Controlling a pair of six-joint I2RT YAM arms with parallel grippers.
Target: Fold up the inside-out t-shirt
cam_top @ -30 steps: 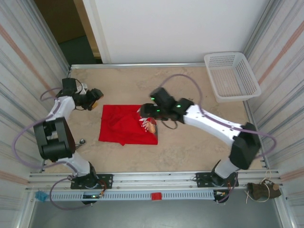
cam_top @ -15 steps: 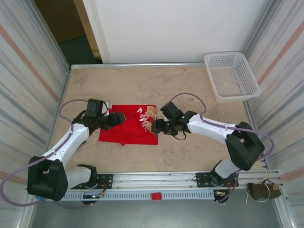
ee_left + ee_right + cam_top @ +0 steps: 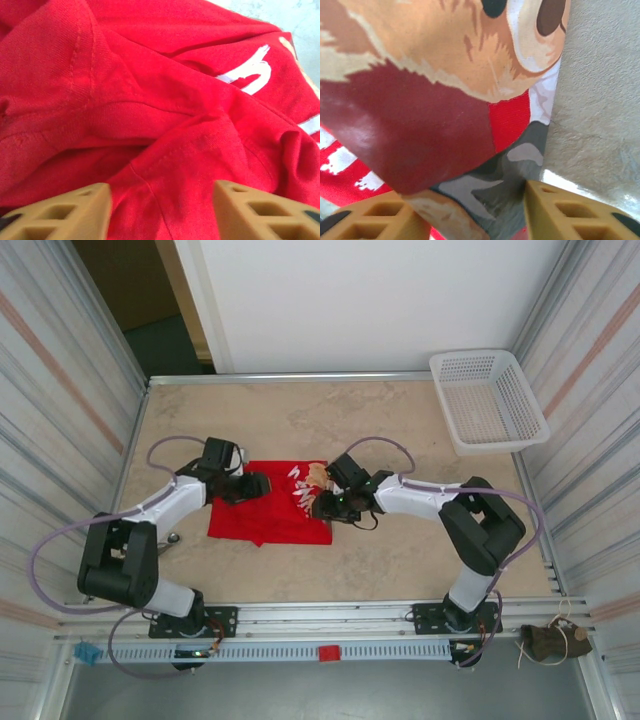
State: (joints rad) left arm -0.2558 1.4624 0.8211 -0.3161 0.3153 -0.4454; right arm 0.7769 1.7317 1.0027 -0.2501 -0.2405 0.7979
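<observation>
Left of the worktop's [image 3: 420, 560] middle, toward 9 o'clock, the red t-shirt [image 3: 262, 515] lies in a rumpled, partly folded rectangle, with its printed graphic showing along the 3 o'clock edge. Near the shirt's 11 o'clock part the left hand [image 3: 258, 484] sits low on the cloth, its tan fingers [image 3: 75, 210] apart with wrinkled red fabric lying between them, not pinched. At the 3 o'clock edge the right hand [image 3: 322, 505] is down at the printed flap, fingers [image 3: 570, 212] likewise apart; a white basket [image 3: 490, 400] stands at 2 o'clock.

Red t-shirt [image 3: 262, 510] lies rumpled, roughly folded, graphic showing.
</observation>
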